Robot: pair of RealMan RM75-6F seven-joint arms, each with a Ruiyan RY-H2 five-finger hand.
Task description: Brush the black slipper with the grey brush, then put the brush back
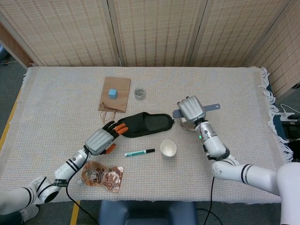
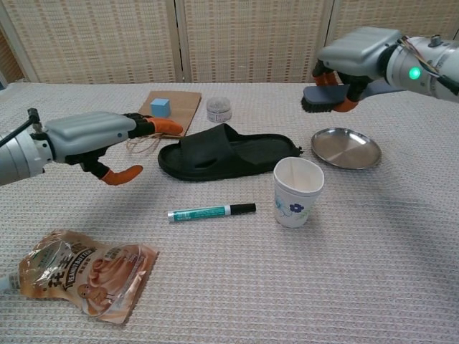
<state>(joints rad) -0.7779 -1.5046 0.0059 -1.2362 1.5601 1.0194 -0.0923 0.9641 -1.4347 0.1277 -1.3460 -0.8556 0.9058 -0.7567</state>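
Above the steel plate (image 2: 348,149) | our right hand (image 2: 355,57) grasps grey brush (image 2: 323,99), left hand (image 2: 97,136) released beside black slipper (image 2: 226,152) | we judge put-back next: lower brush onto plate.

Left hand (image 2: 93,136) is just hanging low with fingers spread, holding nothing; right hand (image 2: 351,61) is raised, fingers curled around the brush (image 2: 321,99).
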